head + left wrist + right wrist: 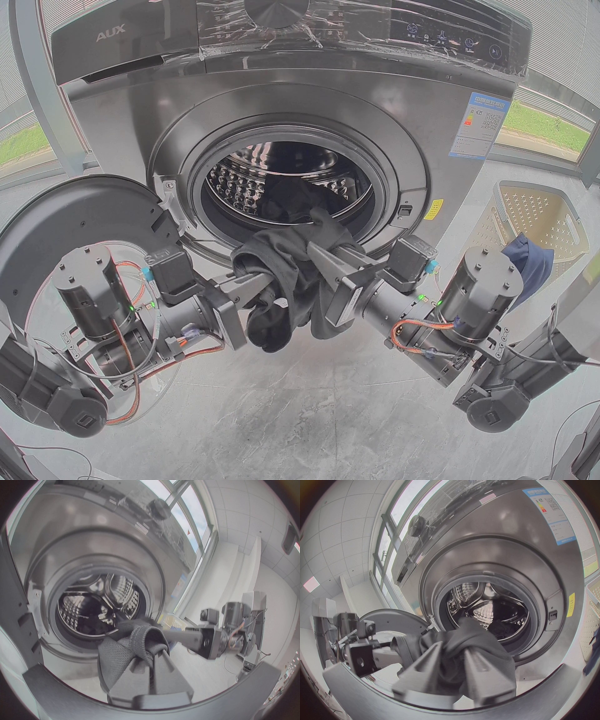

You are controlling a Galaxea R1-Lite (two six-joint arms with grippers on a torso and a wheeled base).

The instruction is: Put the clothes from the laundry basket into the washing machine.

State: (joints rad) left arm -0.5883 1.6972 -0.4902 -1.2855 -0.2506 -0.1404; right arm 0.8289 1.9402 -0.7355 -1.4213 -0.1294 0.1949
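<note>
We hold the dark garment (284,253) with the left arm, left gripper (265,282) clenched on it and right gripper (320,257) opening to let go, just before the open washing machine (400,112) — a blue cloth (531,259) hangs from the laundry basket (537,215), far right.

washing machine (387,106) front: grey metal, smooth satin sheen | drum (250,181): shiny perforated steel | garment (287,275), centre: dark matt knitted cloth | basket (537,212), right edge: beige matt perforated plastic | floor (300,412), bottom: smooth grey stone-look tile
</note>
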